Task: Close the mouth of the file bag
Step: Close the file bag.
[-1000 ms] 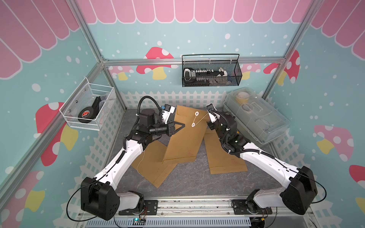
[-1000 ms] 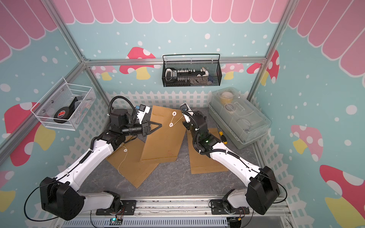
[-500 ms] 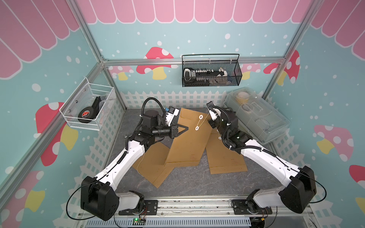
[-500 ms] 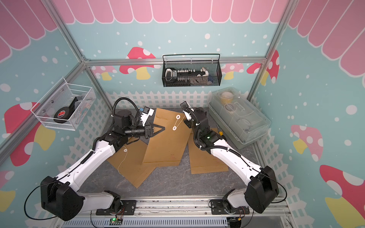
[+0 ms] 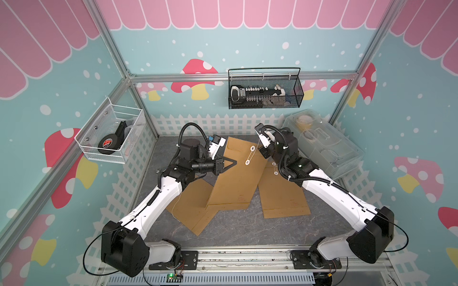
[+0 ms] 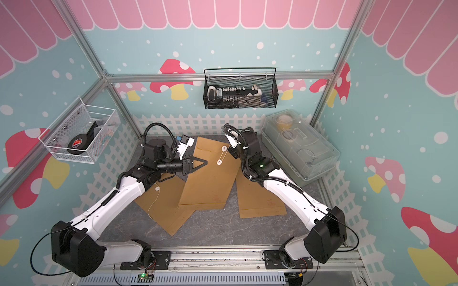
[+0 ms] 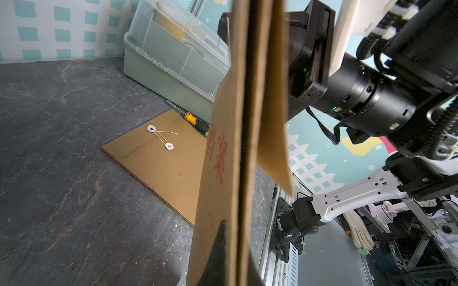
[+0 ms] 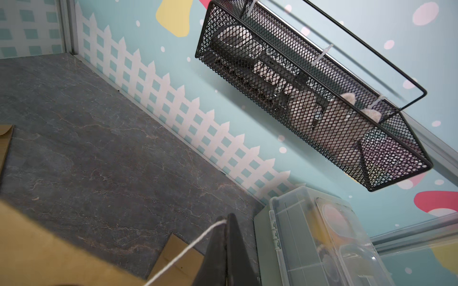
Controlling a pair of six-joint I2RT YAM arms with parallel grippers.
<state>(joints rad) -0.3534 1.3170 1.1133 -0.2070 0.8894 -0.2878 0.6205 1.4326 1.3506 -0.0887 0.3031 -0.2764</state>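
Right gripper (image 8: 225, 220): black jaws were pressed together, tips meeting with no gap.
String (image 8: 188, 247): white, pinched at the fingertips, ran taut back from them toward the file bag.
File bag (image 8: 44, 247): brown card close by the hand on the string's side, only partly in sight.
Second envelope (image 8: 178, 260): a brown corner lay flat on the table, just beside the fingers.
Table (image 8: 99, 148): grey marbled top stretched ahead of the tips.
Clear box (image 8: 322, 235): lidded plastic, beside the fingers, opposite the string.
Mesh basket (image 8: 309, 99): black, hung on the wall well beyond the tips.
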